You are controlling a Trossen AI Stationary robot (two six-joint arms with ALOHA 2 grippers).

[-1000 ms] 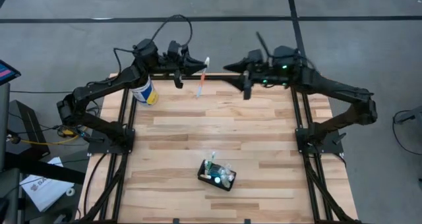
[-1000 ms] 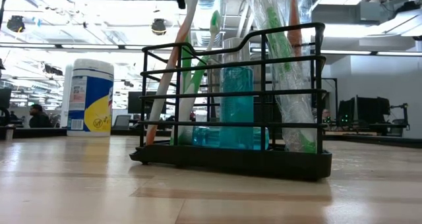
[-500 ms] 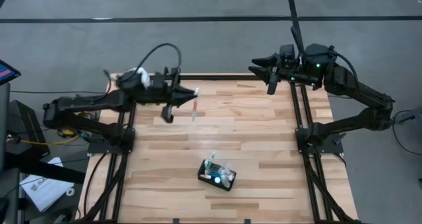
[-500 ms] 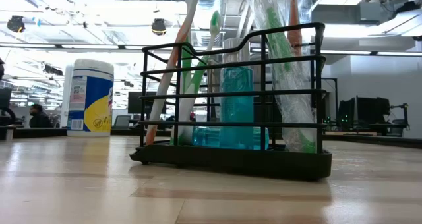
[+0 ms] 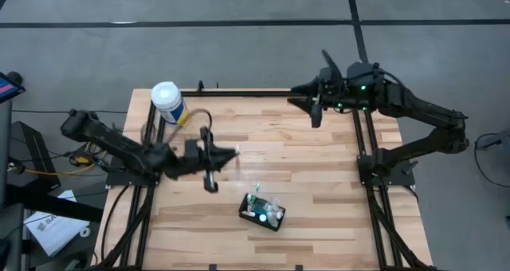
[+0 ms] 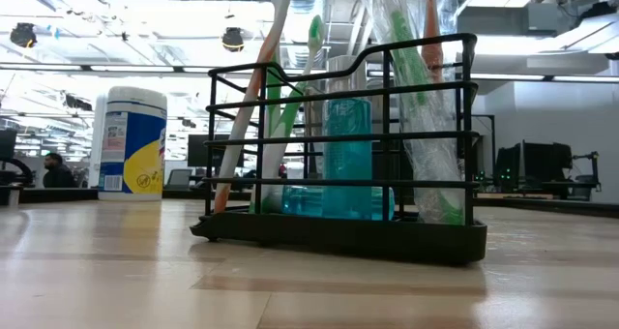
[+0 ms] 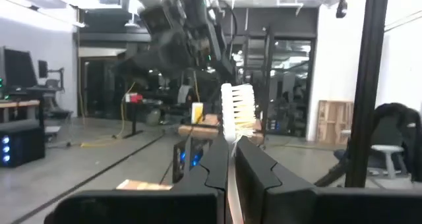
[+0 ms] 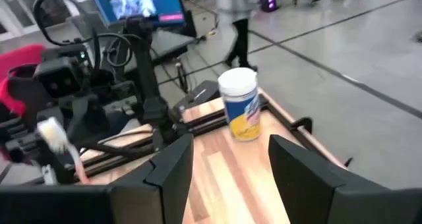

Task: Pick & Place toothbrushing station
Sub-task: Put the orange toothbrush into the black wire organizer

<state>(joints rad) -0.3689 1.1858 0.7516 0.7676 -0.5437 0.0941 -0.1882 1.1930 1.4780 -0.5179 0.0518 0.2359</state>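
Note:
The toothbrushing station (image 5: 263,211), a black wire holder with brushes and a blue bottle in it, stands on the wooden table's near middle and fills the low view (image 6: 338,145). My left gripper (image 5: 226,154) hovers to the left of the table's middle, beyond the station, shut on a toothbrush (image 7: 236,112) with white bristles. The right wrist view shows that brush (image 8: 56,137) too. My right gripper (image 5: 306,101) hangs open over the far right of the table, its fingers (image 8: 168,171) wide apart with nothing between them. My left gripper pinches the toothbrush's neck (image 7: 231,159), just below the bristle head, between its two fingers. The fingers come about level from the table's left and lie across the brush. The brush is lifted clear, head up above the fingertips, and its pink handle (image 8: 76,166) slants down below them.
A white-lidded canister (image 5: 169,102) with a blue and yellow label stands at the table's far left corner, also in the low view (image 6: 133,142). Black frame rails run along the table's left and right sides. Bare wood lies between the station and the arms.
My left gripper has swung from the table's far edge toward the near edge and sunk a little, carrying the toothbrush with it, still shut. My right gripper has drawn back a little toward the table's right edge, away from the left one.

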